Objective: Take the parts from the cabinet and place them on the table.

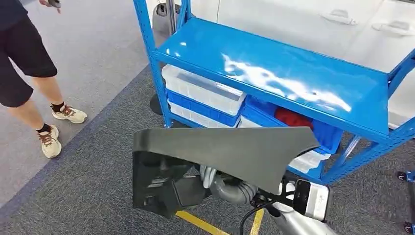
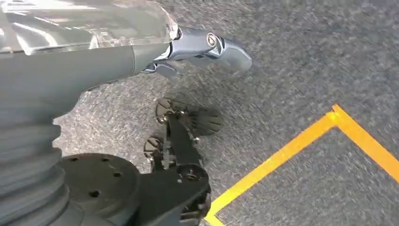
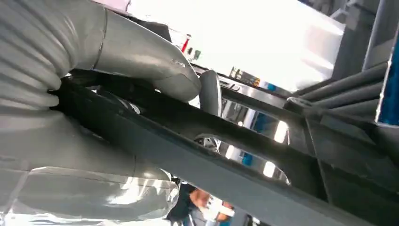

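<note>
While my right hand (image 3: 117,66) grips the dark plastic part (image 1: 220,152) at lower centre, grey carpet (image 1: 93,186) with yellow tape (image 1: 200,223) spreads below. Upper right stands the blue cabinet (image 1: 274,73); a person (image 1: 24,68) stands upper left. My left hand (image 2: 207,47) hangs with nothing in it, fingers apart.

Up close, the right robot hand (image 3: 141,70) has its thick grey thumb clamped over the edge of a dark plastic part (image 3: 226,155), a long ribbed piece with cutouts. Bright blurry background behind it, plus a sliver of blue shelf frame (image 3: 391,80).
</note>
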You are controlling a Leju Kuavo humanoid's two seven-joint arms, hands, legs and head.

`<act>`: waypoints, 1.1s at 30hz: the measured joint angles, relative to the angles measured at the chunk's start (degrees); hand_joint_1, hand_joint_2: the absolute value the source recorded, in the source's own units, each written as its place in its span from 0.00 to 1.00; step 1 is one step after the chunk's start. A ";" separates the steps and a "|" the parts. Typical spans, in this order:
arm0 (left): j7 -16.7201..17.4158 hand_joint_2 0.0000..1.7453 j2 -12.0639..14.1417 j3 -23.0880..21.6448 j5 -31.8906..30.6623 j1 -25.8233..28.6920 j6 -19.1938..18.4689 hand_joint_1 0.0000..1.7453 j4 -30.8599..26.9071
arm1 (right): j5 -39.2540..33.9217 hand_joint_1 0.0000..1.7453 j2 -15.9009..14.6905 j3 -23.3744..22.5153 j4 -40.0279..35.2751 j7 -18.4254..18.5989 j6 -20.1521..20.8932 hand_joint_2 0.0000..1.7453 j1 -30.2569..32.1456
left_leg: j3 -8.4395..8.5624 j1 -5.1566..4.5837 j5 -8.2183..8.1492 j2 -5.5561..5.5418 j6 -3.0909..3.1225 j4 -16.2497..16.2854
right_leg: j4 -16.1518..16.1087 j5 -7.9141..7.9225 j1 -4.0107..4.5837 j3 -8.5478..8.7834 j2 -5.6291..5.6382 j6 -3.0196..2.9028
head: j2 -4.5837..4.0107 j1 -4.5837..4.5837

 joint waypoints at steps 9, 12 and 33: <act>0.50 1.00 -0.74 1.27 0.15 -0.08 0.50 0.00 0.00 | 0.00 1.00 0.51 -2.89 2.30 -1.09 3.61 1.00 1.72 | -0.25 -0.13 0.27 -5.88 0.51 0.35 | 6.17 0.56 -0.41 -4.02 6.91 -0.34 | 0.00 0.00; 0.66 1.00 -0.85 1.51 0.15 -0.32 0.53 0.00 0.00 | -0.06 1.00 0.48 -4.00 2.28 -0.59 3.76 1.00 1.88 | -1.25 0.04 0.55 -7.68 -0.59 0.63 | 0.76 1.47 -0.64 -2.10 10.85 -0.67 | 0.00 0.00; 0.79 1.00 -0.74 1.38 0.13 0.28 0.70 0.00 0.02 | 3.17 1.00 0.44 -8.66 1.12 -4.77 7.04 1.00 8.00 | 0.27 -0.34 0.17 -1.08 0.78 -0.53 | 6.15 -3.85 0.08 -2.94 4.27 0.06 | 0.00 0.00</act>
